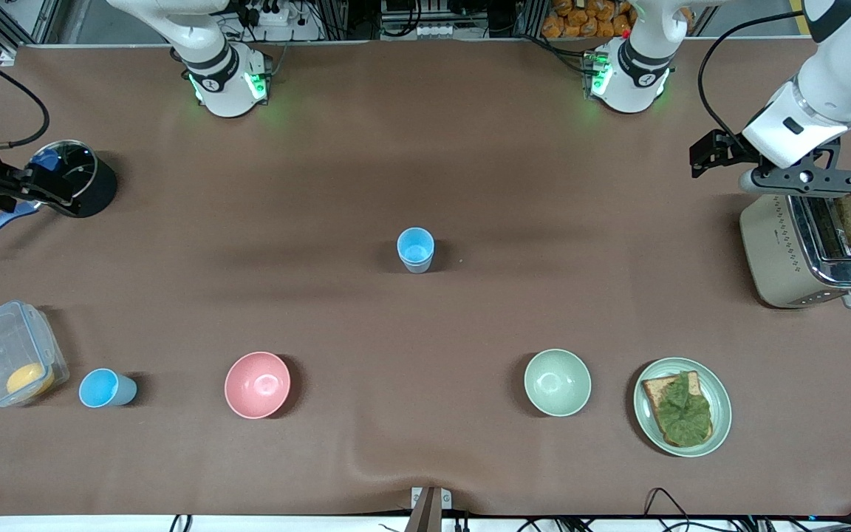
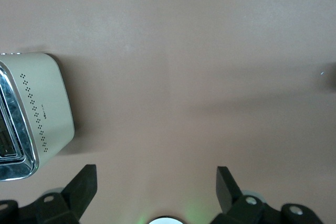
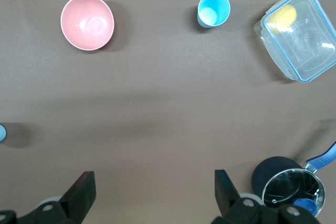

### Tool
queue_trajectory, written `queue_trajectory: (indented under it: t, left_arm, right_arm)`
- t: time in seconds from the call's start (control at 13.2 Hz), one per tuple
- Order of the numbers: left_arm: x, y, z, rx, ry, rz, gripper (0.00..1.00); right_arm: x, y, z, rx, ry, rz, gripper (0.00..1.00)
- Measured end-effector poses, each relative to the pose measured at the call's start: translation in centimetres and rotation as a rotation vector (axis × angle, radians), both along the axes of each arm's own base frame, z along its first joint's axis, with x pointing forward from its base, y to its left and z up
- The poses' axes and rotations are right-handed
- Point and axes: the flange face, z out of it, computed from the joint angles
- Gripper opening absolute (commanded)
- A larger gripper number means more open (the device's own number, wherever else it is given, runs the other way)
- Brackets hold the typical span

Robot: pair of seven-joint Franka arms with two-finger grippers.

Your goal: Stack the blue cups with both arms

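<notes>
Mostly smooth plastic: two round tapered blue cups [image 1: 416,250] [image 1: 106,389] upright.

**Two blue cups, upright and well apart**

One blue cup [image 1: 416,249] stands upright, mouth up, near the middle of the bench [image 1: 425,148]. It is small, round, slightly tapered, light blue inside and greyer outside.

The second blue cup [image 1: 104,388] stands toward the right arm's end, nearer the front camera, at about eight o'clock from the first. It is also mouth up, with a white patch showing inside it in the right wrist view.
</notes>
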Motion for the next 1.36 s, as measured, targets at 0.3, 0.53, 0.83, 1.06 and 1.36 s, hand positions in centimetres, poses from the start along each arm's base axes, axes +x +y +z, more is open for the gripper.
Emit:
queue_trajectory:
  t: [0.3,0.53,0.83,1.06,1.36]
  left_arm:
    - [0.1,0.4,0.4,-0.001,-0.007,0.007,1.00]
    - [0.4,1.6,1.1,-0.003,-0.024,0.033,1.00]
    - [0.8,3.0,0.9,-0.003,-0.018,0.059,1.00]
    - [0.9,3.4,0.7,-0.004,-0.014,0.067,1.00]
    - [1.0,3.4,0.6,-0.004,-0.013,0.068,1.00]
  right_arm:
    - [0.0,0.0,0.0,0.000,0.000,0.000,1.00]
    - [0.0,0.0,0.0,0.000,0.000,0.000,1.00]
    - [0.0,0.0,0.0,0.000,0.000,0.000,1.00]
    - [0.0,0.0,0.0,0.000,0.000,0.000,1.00]
    - [0.0,0.0,0.0,0.000,0.000,0.000,1.00]
